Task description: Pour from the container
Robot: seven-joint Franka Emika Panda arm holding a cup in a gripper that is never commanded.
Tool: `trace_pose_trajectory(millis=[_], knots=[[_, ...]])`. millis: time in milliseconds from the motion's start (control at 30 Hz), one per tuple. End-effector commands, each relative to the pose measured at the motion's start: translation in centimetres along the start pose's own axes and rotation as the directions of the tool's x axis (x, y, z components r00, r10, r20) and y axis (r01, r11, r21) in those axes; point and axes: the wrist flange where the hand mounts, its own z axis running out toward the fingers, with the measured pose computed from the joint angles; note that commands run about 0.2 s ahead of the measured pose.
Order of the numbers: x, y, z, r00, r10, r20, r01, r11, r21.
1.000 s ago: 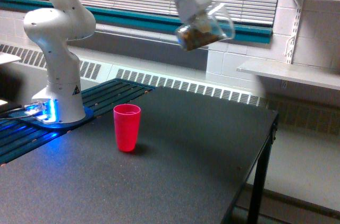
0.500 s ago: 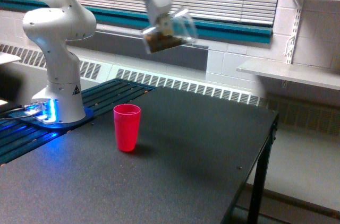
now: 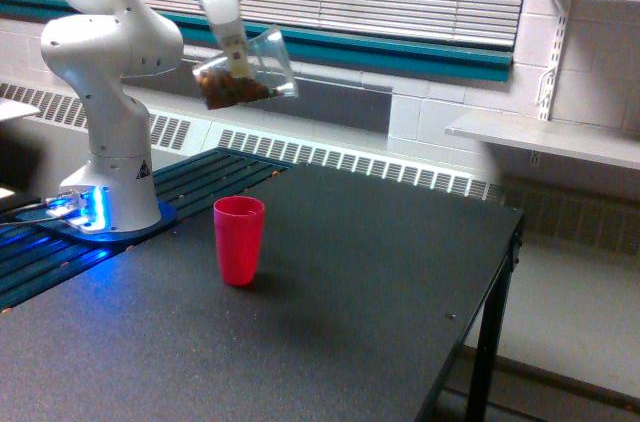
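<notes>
Container (image 3: 243, 72), tipped with brown bits inside, sits tight in the gripper (image 3: 232, 50) above the red cup (image 3: 239, 239); pouring isn't done.

container (image 3: 245, 70): clear, wide-mouthed plastic cup | contents: brown granular bits gathered at its lower end | pose: tilted, mouth toward the exterior view's right | position: held in the air, high above the counter (image 3: 330, 292)
</notes>
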Motion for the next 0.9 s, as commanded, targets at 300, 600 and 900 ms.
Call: trace_pose_trajectory(millis=[300,600,900], knots=[[-2.2,1.3,0.8,0.997,-0.046,0.054,0.048,0.998,-0.036],[-3.7,1.4,1.8,0.994,-0.070,0.090,0.074,0.996,-0.050],[-5.0,1.6,2.2,0.990,-0.085,0.110,0.093,0.994,-0.066]])
